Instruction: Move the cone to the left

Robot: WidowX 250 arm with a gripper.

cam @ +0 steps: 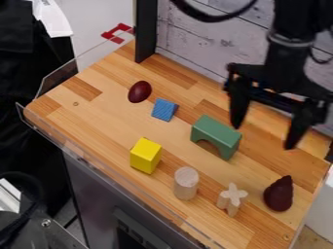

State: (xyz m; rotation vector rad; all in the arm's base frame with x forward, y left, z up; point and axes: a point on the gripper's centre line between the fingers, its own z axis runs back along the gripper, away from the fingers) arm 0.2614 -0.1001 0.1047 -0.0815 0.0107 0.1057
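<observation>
Dark red cone [279,194] stands point up on the wooden table [98,116], maybe so it won't roll. My claw [263,137] hangs spread wide, likely to fit around it.

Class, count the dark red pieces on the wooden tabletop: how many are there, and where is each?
2: an egg-shaped piece near the blue block, and a pear-shaped piece beside the pale cross.

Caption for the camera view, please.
Open black gripper above a wooden tabletop bearing a green arch, yellow block, blue block and other small shapes.
</observation>
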